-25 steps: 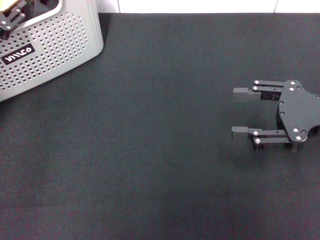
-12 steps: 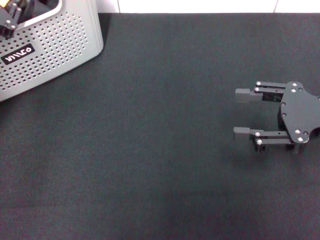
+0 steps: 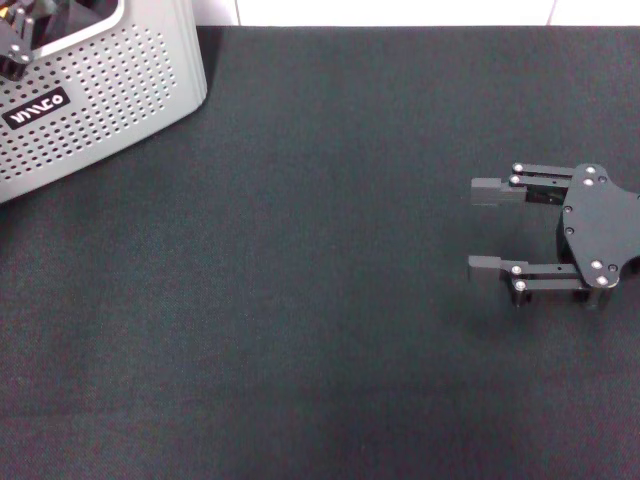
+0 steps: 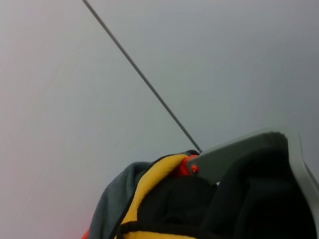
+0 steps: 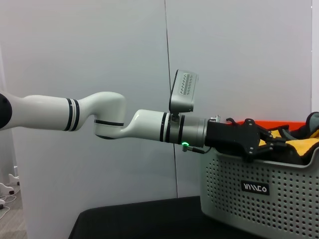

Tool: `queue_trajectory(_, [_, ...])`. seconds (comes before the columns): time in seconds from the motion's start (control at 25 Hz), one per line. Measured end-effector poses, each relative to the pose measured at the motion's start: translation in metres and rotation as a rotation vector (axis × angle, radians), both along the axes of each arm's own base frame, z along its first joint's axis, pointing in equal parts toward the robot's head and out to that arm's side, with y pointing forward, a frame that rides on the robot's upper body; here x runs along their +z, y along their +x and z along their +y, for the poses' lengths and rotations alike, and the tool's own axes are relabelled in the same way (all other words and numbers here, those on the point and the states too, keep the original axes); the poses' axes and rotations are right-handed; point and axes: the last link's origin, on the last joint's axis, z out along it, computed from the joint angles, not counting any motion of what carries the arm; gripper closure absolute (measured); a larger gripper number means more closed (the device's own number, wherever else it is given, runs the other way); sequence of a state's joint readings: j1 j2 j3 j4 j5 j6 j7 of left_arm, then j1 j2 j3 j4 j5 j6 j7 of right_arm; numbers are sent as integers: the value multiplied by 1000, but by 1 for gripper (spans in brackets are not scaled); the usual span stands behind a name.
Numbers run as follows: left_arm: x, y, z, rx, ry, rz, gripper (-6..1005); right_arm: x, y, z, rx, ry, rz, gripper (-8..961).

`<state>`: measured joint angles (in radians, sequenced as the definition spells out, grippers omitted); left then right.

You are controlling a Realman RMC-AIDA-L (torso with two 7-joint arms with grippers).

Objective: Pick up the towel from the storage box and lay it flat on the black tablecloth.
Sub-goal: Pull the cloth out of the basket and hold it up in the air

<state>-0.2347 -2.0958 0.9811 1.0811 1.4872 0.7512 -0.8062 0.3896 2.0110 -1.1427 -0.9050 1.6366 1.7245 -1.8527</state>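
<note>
The wide black, finely textured tablecloth (image 3: 320, 300) fills nearly the whole head view and carries no towel yet.

The light grey perforated plastic storage box (image 3: 90, 100), with its black label in white lettering, sits at the upper left of that frame, resting on the cloth's far left corner.

The right gripper (image 3: 488, 228) hovers at the middle right of the head view, well apart from the box. Its 2 fingers are spread wide with nothing between them.

The left gripper (image 5: 266, 144) reaches over the box rim, seen at the right of the right wrist view. Its jaws are nearly shut.

The grey-green terry towel (image 4: 119, 194) with orange-yellow reverse lies bunched inside the box, at the bottom of the left wrist view.

Assessment: the towel appears soft, light and limp, not fragile; it will sag and unfold unevenly when lifted. A pinch on a raised fold or on the black-edged hem near a corner would likely serve best, so that it hangs free and spreads readily on the cloth.
</note>
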Motion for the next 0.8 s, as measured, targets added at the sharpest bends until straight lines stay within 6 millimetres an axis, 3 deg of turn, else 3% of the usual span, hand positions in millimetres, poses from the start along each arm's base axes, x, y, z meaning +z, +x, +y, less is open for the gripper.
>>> queue_trajectory(0.32, [4,5,6,38,13,-152,919,0,0,-1,10,-1,3,231])
queue_trajectory(0.56, [4,13,6,-6,15,-191,986,0,-1,-2,12,-3,5,231])
queue_trajectory(0.8, [22,32,-14,-185,6,-528,986,0,0,-3,11,-4,7,231])
